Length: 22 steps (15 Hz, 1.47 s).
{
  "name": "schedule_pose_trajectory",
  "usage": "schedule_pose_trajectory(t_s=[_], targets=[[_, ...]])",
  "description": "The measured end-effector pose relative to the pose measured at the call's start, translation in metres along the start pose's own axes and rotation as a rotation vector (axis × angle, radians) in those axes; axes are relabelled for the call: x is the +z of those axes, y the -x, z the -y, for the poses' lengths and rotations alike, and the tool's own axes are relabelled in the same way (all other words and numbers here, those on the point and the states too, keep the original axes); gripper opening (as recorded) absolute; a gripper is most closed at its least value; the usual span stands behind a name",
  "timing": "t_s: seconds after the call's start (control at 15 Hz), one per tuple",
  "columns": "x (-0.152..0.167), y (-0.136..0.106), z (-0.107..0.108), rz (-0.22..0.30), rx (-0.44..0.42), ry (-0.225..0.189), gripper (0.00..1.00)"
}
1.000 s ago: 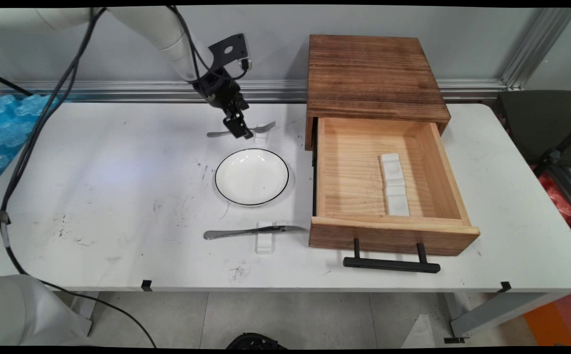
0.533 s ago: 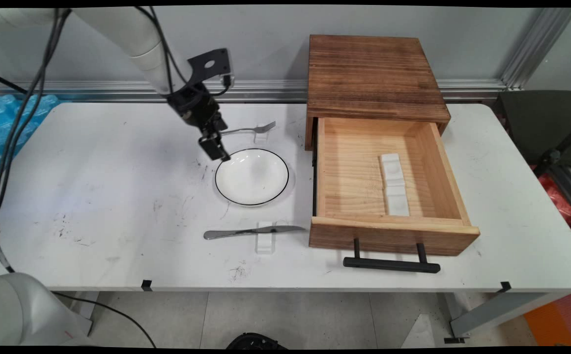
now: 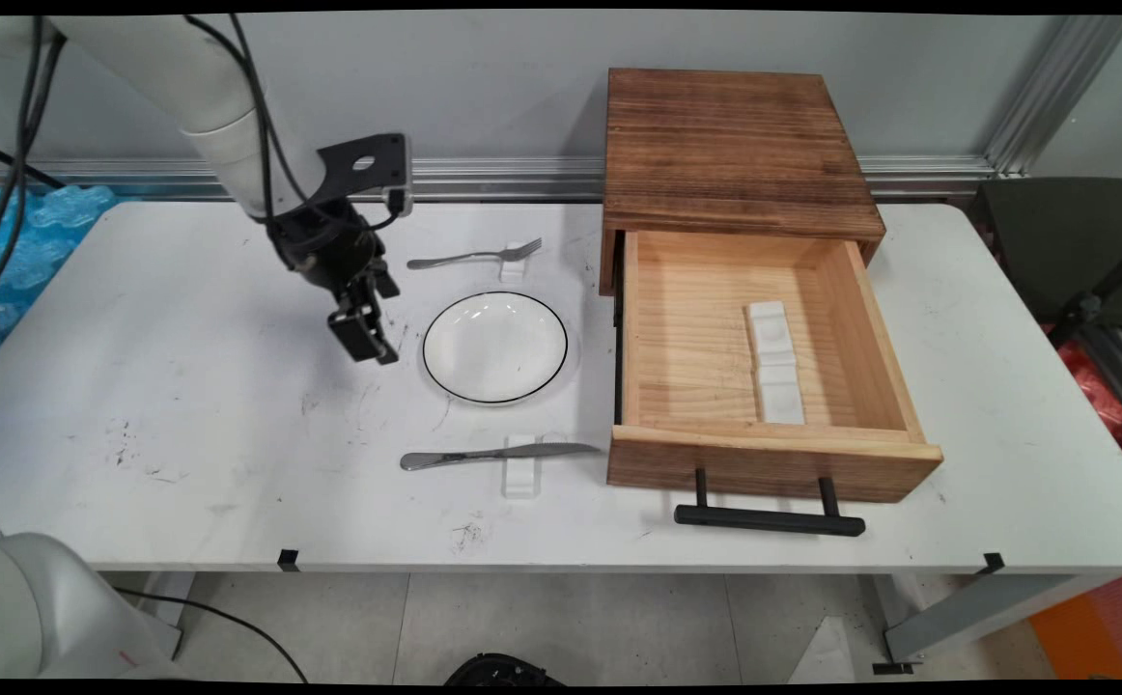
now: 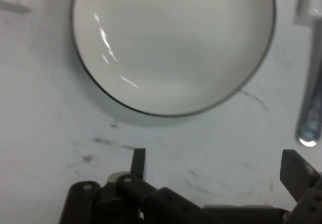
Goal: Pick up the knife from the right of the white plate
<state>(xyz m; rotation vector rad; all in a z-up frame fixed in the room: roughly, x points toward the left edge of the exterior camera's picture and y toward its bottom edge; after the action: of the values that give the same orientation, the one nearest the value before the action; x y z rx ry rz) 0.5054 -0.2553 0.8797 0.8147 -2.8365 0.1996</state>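
**Spread jaws just left of the plate**

In the main view we see the arm [image 3: 223,125] come in from the upper left of the frame. Its black jaws point down at the worktop [image 3: 184,405], left of centre. They are nearest to the white plate [image 3: 495,347] with the thin dark rim, just beside its left edge and apart from it.

In the hand view the jaws are spread wide. One fingertip [image 4: 138,162] stands at the lower left and the other at the lower right, with only bare, scuffed worktop between them; they pinch nothing. The plate [image 4: 171,43] fills the upper part of this view and is empty. The tips do not touch the surface but hang well above it.

About the plate, in the main view:
- A fork [image 3: 472,257] lies above it in the frame, its head on a small white rest [image 3: 515,263].
- A knife [image 3: 498,453] lies below it, across another white rest [image 3: 520,475].

At the right, a wooden cabinet [image 3: 735,145] has its drawer [image 3: 773,454] pulled open, and a white piece [image 3: 776,362] lies inside it.

A metal handle [image 4: 312,108] shows at the right edge of the hand view; we cannot say if it is the fork's or the knife's.
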Motion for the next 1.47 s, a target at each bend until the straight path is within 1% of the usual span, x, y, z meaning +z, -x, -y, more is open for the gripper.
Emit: schedule_pose_trajectory(t_s=[0.47, 0.67, 1.0, 1.2, 1.47], targets=[[-0.007, 0.018, -0.022, 0.047, 0.011, 0.044, 1.0], [-0.009, 0.017, -0.031, 0.05, 0.016, 0.062, 1.0], [-0.008, -0.001, -0.049, 0.018, 0.02, 0.091, 1.0], [-0.005, -0.012, -0.064, -0.009, 0.01, 0.112, 1.0], [0.003, -0.022, -0.08, -0.045, -0.006, 0.121, 1.0]])
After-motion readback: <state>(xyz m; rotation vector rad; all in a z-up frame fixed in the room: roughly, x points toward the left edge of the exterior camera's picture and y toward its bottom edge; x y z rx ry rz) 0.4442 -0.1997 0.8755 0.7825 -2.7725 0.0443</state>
